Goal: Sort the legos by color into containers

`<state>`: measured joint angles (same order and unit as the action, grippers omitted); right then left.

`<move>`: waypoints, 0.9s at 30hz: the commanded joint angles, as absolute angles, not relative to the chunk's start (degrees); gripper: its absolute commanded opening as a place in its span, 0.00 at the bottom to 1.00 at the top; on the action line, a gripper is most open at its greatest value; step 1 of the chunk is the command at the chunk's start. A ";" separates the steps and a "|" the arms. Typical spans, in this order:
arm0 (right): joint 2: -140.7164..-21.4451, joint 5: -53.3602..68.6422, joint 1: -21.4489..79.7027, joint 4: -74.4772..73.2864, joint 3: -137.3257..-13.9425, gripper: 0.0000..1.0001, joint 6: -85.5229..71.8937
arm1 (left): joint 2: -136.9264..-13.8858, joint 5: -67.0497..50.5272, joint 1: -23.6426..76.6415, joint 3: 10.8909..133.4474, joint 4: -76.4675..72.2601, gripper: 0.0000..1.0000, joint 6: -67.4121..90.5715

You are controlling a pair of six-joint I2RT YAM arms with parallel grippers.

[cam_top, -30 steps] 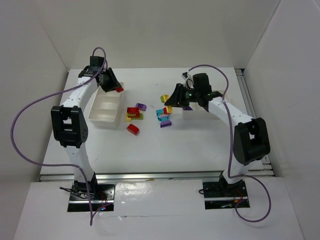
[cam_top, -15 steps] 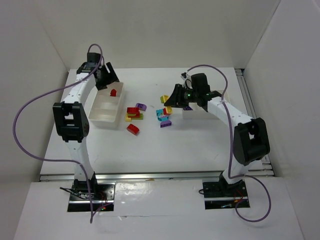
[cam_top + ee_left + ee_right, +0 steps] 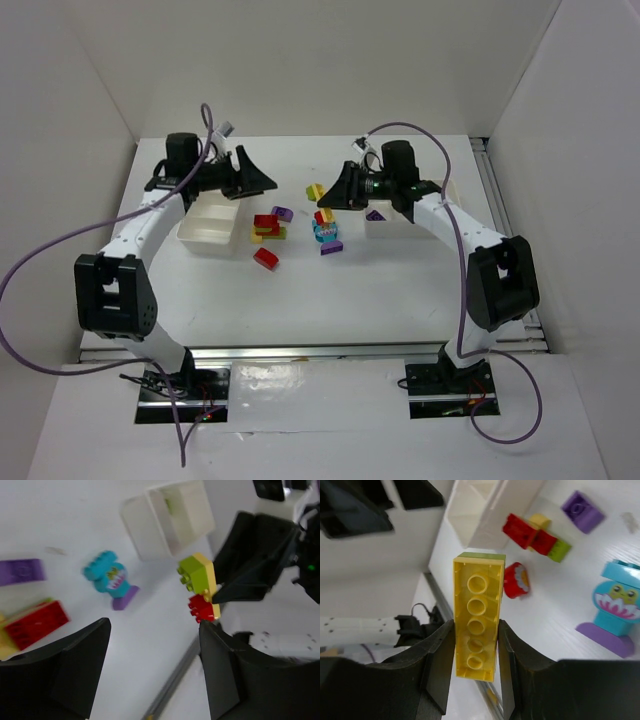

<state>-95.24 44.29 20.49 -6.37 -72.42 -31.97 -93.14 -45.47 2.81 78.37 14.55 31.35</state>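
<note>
My right gripper (image 3: 326, 203) (image 3: 475, 630) is shut on a long yellow lego (image 3: 476, 592), held above the table's middle, with a lime green lego (image 3: 192, 570) on one end and a red one (image 3: 201, 609) on the other. My left gripper (image 3: 258, 186) (image 3: 155, 626) hangs open and holds nothing, just right of the left container (image 3: 205, 235), pointing at the right gripper. The right container (image 3: 167, 522) (image 3: 395, 228) is largely hidden under the right arm, with a purple lego (image 3: 375, 214) in it. Loose legos lie between the containers: red (image 3: 265, 221), purple (image 3: 282, 213), red (image 3: 266, 258) and cyan (image 3: 324, 232).
A small yellow lego (image 3: 257, 237) and a green one (image 3: 276, 233) lie by the red one, and a purple lego (image 3: 332, 246) sits in front of the cyan one. White walls enclose the table on three sides. The left arm crosses the left container's far end.
The left gripper opened, dropped its red lego into the left container, then swung right toward the middle. The right gripper lifted its yellow lego and shifted slightly left.
</note>
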 commanded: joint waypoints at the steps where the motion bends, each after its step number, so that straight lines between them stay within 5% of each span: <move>1: -94.83 53.25 21.01 3.94 -72.16 0.13 -36.47 | -92.11 -64.16 6.39 69.27 -6.74 0.82 39.80; 17: -96.59 63.28 21.01 27.95 -69.35 0.13 -54.67 | -93.96 -68.55 16.87 66.80 -24.34 0.80 48.08; 24: -96.59 63.28 21.53 27.43 -69.35 0.13 -54.67 | -93.96 -69.17 16.87 66.80 -27.42 0.62 49.66; 27: -97.11 63.28 21.53 27.42 -68.82 0.13 -54.67 | -94.48 -69.17 16.87 66.80 -28.39 0.42 50.89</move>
<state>-96.88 62.08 20.67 23.81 -69.63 -54.15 -93.78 -67.66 16.60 65.25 -23.11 50.54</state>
